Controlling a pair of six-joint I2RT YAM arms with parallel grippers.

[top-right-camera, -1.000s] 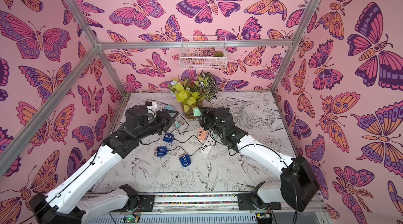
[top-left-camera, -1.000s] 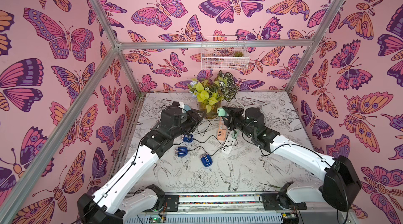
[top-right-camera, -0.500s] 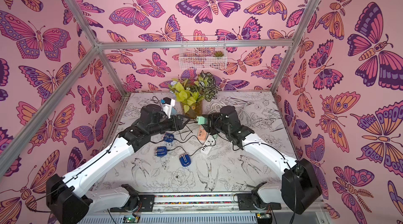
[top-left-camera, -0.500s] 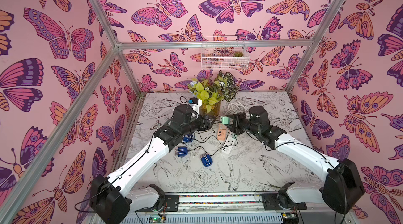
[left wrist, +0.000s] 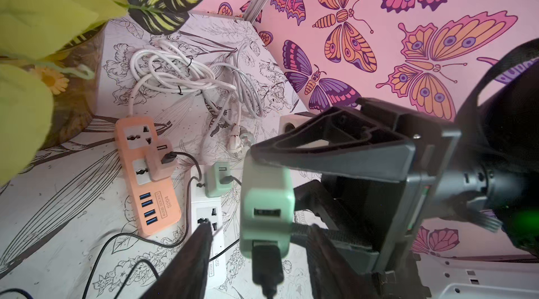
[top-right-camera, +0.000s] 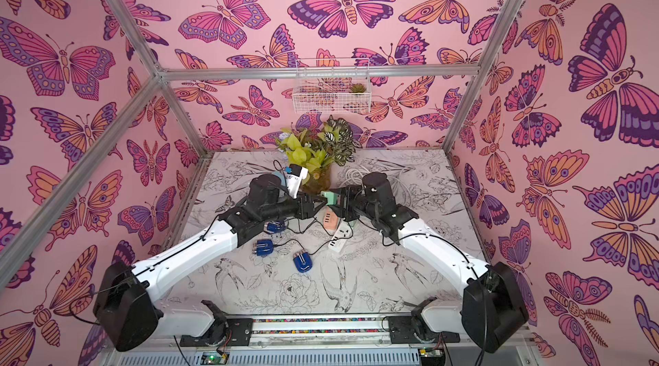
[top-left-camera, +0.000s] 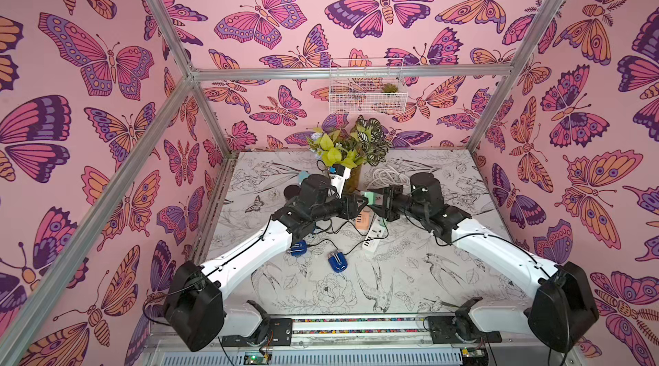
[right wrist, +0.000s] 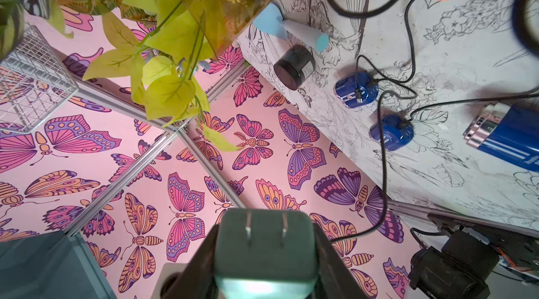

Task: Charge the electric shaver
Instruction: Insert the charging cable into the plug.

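Now | right tool (right wrist: 265,267) grips green adapter (right wrist: 265,239) | left tool (left wrist: 259,233) spread astride plug (left wrist: 267,267)

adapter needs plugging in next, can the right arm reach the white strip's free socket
Probably yes: the right gripper holds the green adapter near the white strip, whose free socket lies uncovered, though the left gripper sits close.

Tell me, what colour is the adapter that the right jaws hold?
The adapter is pale mint green, seen best in the left wrist view.
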